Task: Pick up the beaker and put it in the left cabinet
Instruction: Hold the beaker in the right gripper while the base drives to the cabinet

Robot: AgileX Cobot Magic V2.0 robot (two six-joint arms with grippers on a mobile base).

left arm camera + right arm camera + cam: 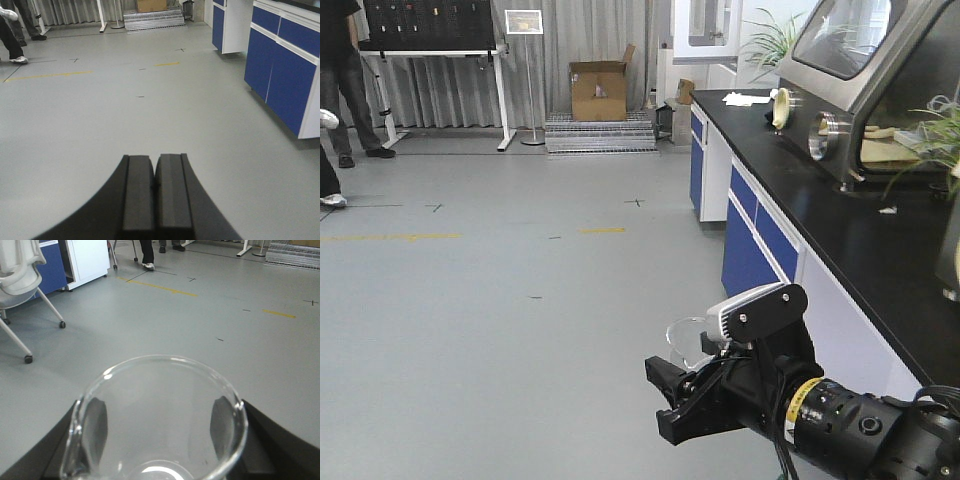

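The right pincer (159, 424) is clamped on the beaker (156, 385), its pads (96, 426) pressing the glass from both sides. It holds the beaker above the grey floor (520, 300), just out from the black counter (820, 210). The left pincer (155, 186) is pressed together, empty, farther out from the counter.

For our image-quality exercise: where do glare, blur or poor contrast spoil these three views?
Right wrist view: white glare on rim and base of the beaker, the right claw pads blurred through its glass. Left wrist view: even light, the shut left claw nearly featureless black. Front view: the beaker almost vanishes against the grey floor.
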